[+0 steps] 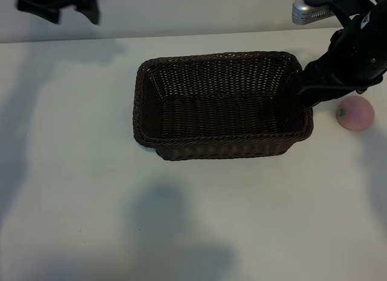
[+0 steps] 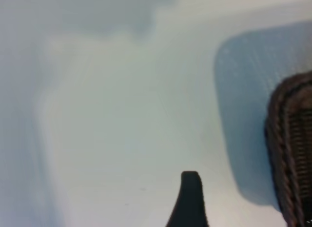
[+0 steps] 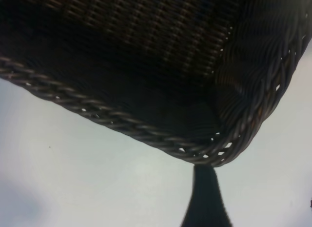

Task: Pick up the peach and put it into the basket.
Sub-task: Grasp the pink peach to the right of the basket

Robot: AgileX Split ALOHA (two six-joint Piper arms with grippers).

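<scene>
The white table [image 1: 78,190] spreads under everything, and the dark-brown woven basket [image 1: 221,106] stands on it, empty, its long side running across the exterior view. The right arm reaches down at the basket's end on the right; the right gripper [image 1: 304,93] sits at that end's rim, one dark finger [image 3: 207,197] lying just outside the braided corner of the basket [image 3: 146,66] in its wrist view. Whether the other finger is inside the wall, so that the rim is pinched, cannot be told. The left gripper [image 1: 57,6] hangs high at the far left corner of the exterior view, well apart from the basket, nothing in it; only one fingertip [image 2: 190,200] shows over bare table, so how wide it stands cannot be told. The peach [image 1: 355,113] rests on the table just beside the right gripper, on its outer side, away from the basket and untouched
</scene>
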